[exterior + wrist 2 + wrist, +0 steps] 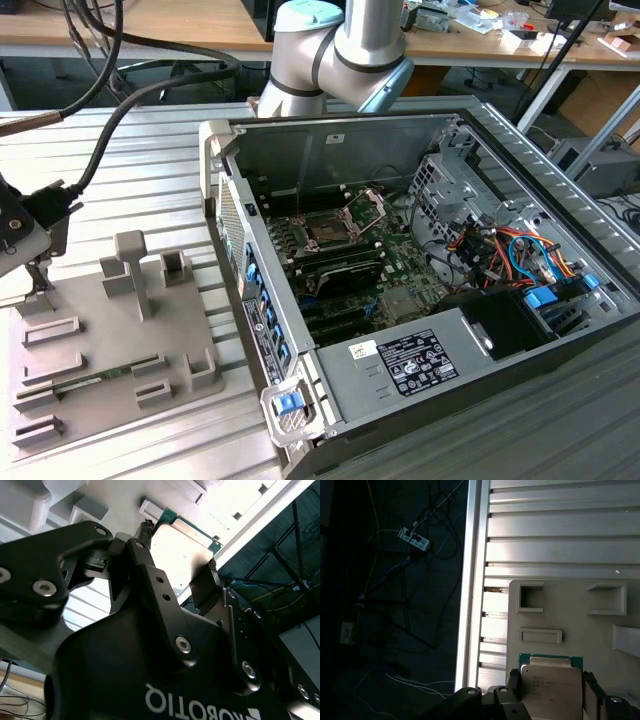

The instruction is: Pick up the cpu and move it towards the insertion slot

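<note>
- Two black fingers (150, 572) of the gripper (180, 547) are clamped on the cpu (184, 555). In both wrist views one finger presses against each of two opposite edges.
- In the first wrist view the cpu (551, 686) shows its silvery top, with a green rim along one edge. It is held between the fingers (513, 682) over the grey tray (560, 612).
- I cannot tell whether the cpu rests on the tray or hangs just above it.
- In the exterior view the gripper (38, 285) is at the exterior view's far left, over the far-left corner of the tray (110, 330).
- The tray lies on a ribbed metal table (140, 150).
- The slot (328, 230) is on the green board (400, 270) inside the open case (330, 130), which stands to the exterior view's right of the tray.
- The slot's metal load plate (367, 205) is tilted up, and the dark square socket under it is uncovered.
- The gripper with the cpu and the slot are well apart, with the case's side wall between them.
- A thin green memory stick (100, 378) lies in a long recess of the tray, toward the near edge in the exterior view.
- The arm (340, 50), grey with pale-blue caps, rises behind the case.
- In the first wrist view a dark floor lies past the table's edge, with loose cables (420, 605) and a power strip (413, 539) on it.
</note>
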### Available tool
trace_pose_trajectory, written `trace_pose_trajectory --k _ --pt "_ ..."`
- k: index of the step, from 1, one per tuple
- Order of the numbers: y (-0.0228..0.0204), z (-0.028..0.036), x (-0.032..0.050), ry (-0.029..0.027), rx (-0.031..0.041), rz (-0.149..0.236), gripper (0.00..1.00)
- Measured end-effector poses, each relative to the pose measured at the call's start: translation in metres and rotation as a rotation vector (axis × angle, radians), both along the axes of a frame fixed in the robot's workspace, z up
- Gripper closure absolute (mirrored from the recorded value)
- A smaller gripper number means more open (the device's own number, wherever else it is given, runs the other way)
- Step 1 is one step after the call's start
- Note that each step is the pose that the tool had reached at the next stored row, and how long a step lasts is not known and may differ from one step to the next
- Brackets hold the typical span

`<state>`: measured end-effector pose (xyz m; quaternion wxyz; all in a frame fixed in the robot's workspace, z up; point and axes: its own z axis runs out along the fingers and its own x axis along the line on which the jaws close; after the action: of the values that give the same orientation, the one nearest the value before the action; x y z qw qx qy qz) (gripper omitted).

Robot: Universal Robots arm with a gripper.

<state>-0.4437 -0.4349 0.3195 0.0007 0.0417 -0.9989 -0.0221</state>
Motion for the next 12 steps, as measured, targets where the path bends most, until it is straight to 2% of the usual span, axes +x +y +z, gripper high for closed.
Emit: trace_pose_trajectory --k 12 --pt "0.0000 0.0076 0.0000 0.0001 0.0000 0.000 0.45"
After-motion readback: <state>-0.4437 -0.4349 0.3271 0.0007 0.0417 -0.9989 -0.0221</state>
